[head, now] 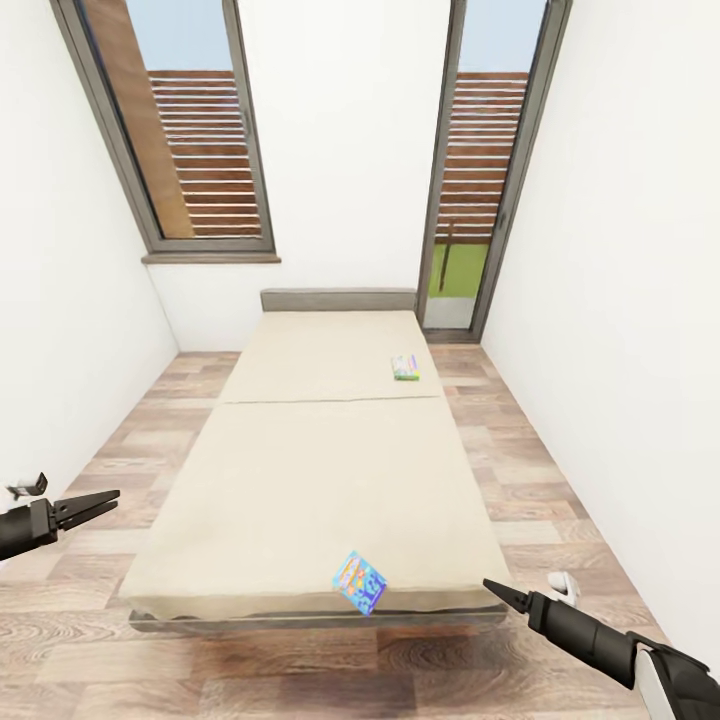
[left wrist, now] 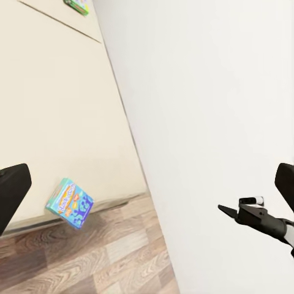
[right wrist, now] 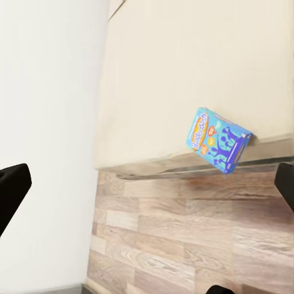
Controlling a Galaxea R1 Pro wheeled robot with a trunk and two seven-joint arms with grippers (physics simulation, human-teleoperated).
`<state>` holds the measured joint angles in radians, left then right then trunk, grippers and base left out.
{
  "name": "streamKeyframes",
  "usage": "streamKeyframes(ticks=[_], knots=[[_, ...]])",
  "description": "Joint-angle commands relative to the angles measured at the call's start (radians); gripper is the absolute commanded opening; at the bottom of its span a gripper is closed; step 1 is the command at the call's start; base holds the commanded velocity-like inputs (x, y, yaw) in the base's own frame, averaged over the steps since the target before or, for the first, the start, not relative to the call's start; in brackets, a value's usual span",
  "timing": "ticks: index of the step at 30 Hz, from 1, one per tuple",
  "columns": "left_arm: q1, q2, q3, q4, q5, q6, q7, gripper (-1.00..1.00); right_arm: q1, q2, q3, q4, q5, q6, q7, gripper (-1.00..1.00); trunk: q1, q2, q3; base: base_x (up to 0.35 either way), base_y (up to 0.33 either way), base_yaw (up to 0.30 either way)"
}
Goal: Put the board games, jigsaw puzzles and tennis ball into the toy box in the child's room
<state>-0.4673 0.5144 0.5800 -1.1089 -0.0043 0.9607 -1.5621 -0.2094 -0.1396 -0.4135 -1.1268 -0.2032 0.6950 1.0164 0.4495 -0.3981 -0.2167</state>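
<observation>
So the bed [head: 320, 480] runs lengthwise away from the robot, with two board games on it. The blue board game [head: 360, 582] sits right at the foot edge, a bit toward the right corner and tipped over the edge. The green-edged board game [head: 405, 367] lies flat much farther up, near the right edge, short of the headboard [head: 338, 299]. Both arms hang low over the wood floor [head: 300, 670], off the foot corners. The left end effector [head: 100, 503] has its fingers spread open, well apart from either game. The right end effector [head: 498, 592] is also wide open, empty, just off the foot's right corner, near the blue game but not touching.
</observation>
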Motion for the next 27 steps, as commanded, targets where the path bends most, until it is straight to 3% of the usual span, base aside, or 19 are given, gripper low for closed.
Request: streamKeyframes(ticks=[1, 27], knots=[[-0.001, 0.000, 0.000, 0.000, -0.001, 0.011, -0.004, 1.00, -0.001, 0.000, -0.001, 0.000, -0.004, 0.006, 0.001, 1.00, 0.001, -0.002, 0.000, -0.028, 0.000, -0.070], [-0.001, 0.007, 0.004, 0.000, 0.006, 0.019, -0.006, 1.00, -0.001, 0.002, 0.001, 0.016, -0.002, 0.000, -0.016, 1.00, 0.001, -0.002, 0.043, -0.004, 0.000, -0.063]])
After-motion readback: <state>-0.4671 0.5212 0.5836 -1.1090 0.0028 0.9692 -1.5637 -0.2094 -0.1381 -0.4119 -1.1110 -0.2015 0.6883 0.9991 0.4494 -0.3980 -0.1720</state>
